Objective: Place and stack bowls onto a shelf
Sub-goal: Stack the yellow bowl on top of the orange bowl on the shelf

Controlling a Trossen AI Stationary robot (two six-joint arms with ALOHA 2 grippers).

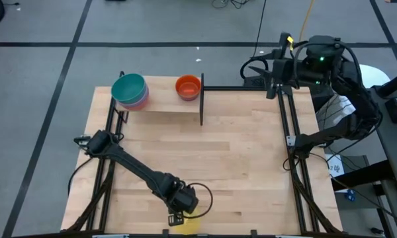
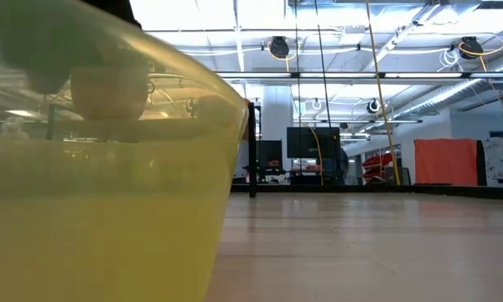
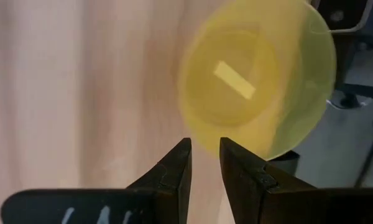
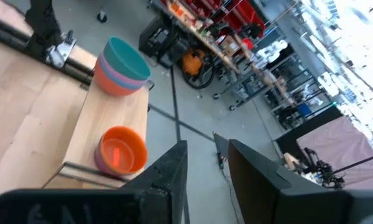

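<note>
A workshop or lab hall: taped concrete floor (image 1: 185,33), stocked metal racks (image 4: 236,37), exposed ceiling ducts (image 2: 453,88).

We find the shelf (image 1: 162,106) at the tabletop's (image 1: 238,158) 11 o'clock, along its far edge. On the shelf, a stack of bowls (image 1: 130,90) sits at the left end. Two nested bowls sit at the right end, just beside the upright (image 1: 202,99). Another bowl (image 1: 190,225) lies at 6 o'clock, on the tabletop's near edge, with the left gripper (image 1: 176,217) above it.
</note>
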